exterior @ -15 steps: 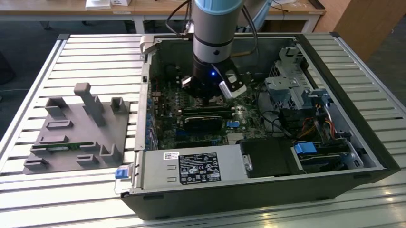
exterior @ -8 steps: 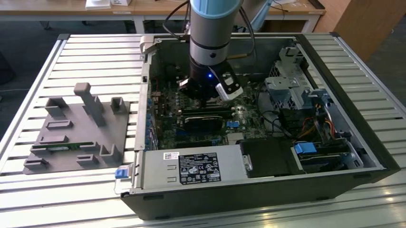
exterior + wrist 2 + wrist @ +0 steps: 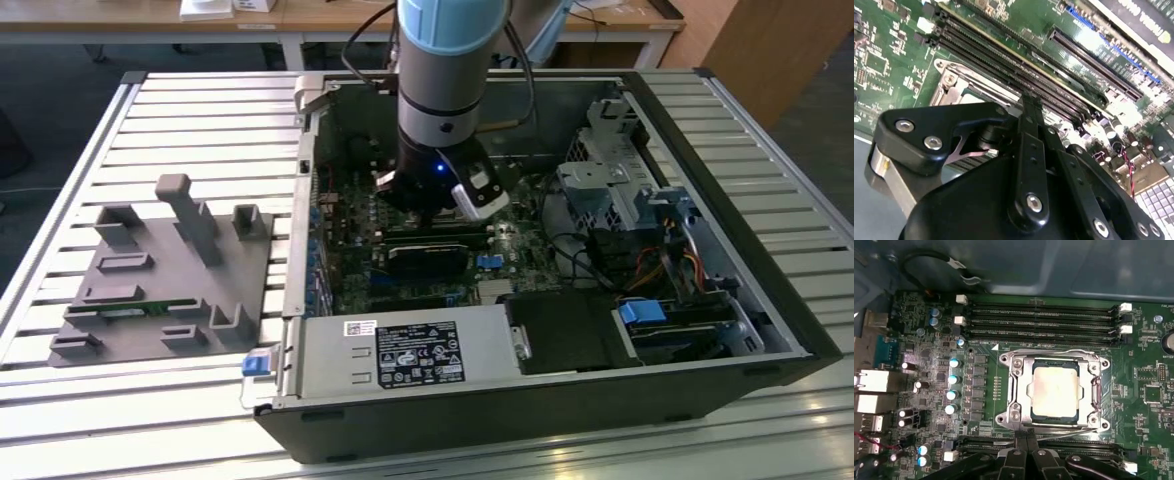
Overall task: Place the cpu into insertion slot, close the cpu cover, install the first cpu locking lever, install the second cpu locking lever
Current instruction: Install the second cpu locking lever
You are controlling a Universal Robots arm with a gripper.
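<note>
An open computer case (image 3: pixel 747 330) lies on a slatted tabletop (image 3: pixel 200 120), holding a green board (image 3: pixel 1154 390). In the first wrist view the insertion slot (image 3: pixel 1013 390) on that board holds one cpu (image 3: pixel 1055 389), pale face up, with the cpu cover (image 3: pixel 1093 390) closed flat around it. One thin lever (image 3: pixel 1074 431) lies along the slot's edge nearest the gripper (image 3: pixel 1027 450). Four long memory slots (image 3: pixel 1041 316) run beside the slot's far edge, and more run along its near edge. The gripper's fingers (image 3: pixel 1032 442) are pressed together, holding nothing, their tips just at that lever. In the exterior view the arm (image 3: pixel 447 90) reaches down into the case. A grey fixture (image 3: pixel 167 280) sits on the tabletop at the exterior view's left, apart from the case.
</note>
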